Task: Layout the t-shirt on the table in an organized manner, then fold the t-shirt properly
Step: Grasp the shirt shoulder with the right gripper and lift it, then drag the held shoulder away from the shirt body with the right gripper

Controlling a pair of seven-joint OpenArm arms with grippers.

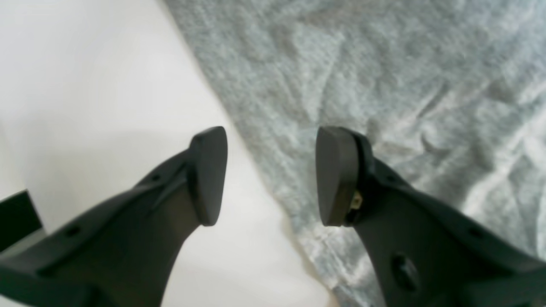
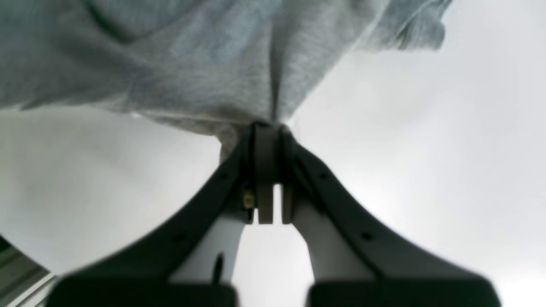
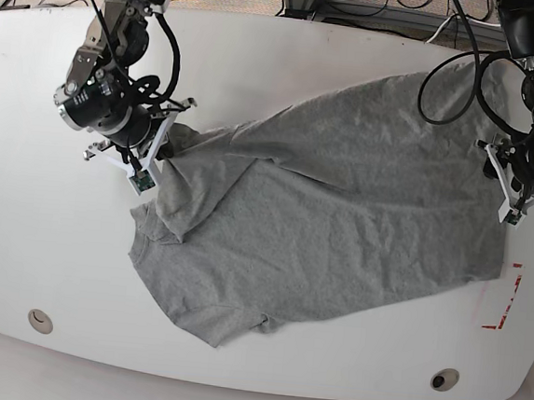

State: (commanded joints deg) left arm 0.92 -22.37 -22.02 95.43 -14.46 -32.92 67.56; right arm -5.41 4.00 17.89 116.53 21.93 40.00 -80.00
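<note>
t-shirt (image 3: pixel 341 207) spread on table (image 3: pixel 18 262) | right pincer (image 2: pixel 266 132) pinching its edge | left pincer (image 1: pixel 271 175) wide

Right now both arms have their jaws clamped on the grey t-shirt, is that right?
Not quite. Only the right gripper is clamped on the t-shirt. The left wrist view shows the left gripper with its jaws apart, holding nothing, at the shirt's edge over the table.

I can read no words, numbers or brand marks anywhere; the t-shirt (image 3: pixel 340 216) shows me only plain grey cloth, with no lettering in sight.
</note>
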